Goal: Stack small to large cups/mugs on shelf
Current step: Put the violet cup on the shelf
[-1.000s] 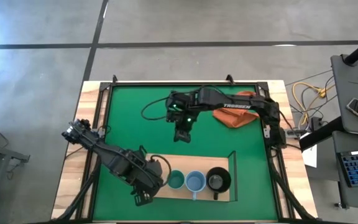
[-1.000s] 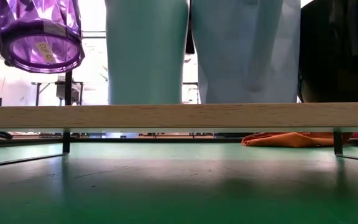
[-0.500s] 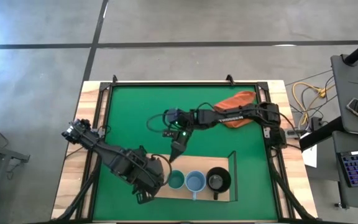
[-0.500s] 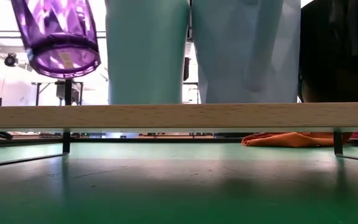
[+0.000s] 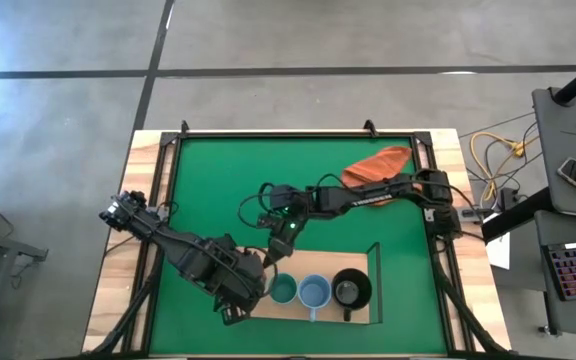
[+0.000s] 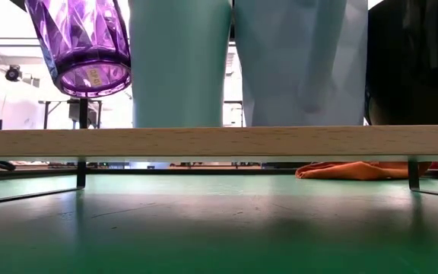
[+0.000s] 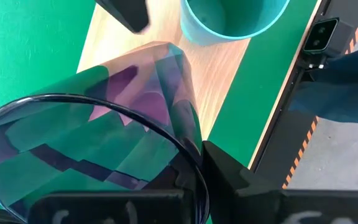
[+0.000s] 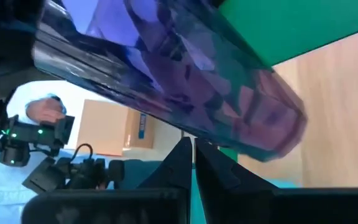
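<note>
My left gripper is shut on the dark purple-tinted tumbler, which hangs tilted above the left end of the light-wood shelf. On the shelf stand the pale teal cup, the light blue mug and the black mug, side by side on their bases. My right gripper is shut, its fingertips right beside the tumbler's side wall. I cannot tell whether it touches the tumbler. My left gripper holds the tumbler by its wall at the rim. One finger lies outside the wall, and the other shows darkly through the glass inside. The tumbler is lifted clear of the shelf and tilted, with its base toward the teal cup.
An orange-red cloth lies at the far right of the green mat. Thin black uprights stand at the shelf's ends. Bare shelf board lies between the tumbler and the teal cup.
My right gripper has gone from the middle of the mat toward the near edge, down to the tumbler by the shelf's left end. The tumbler has swung toward the teal cup and tipped, so that its base now leans toward that cup. It stays clear of the shelf.
</note>
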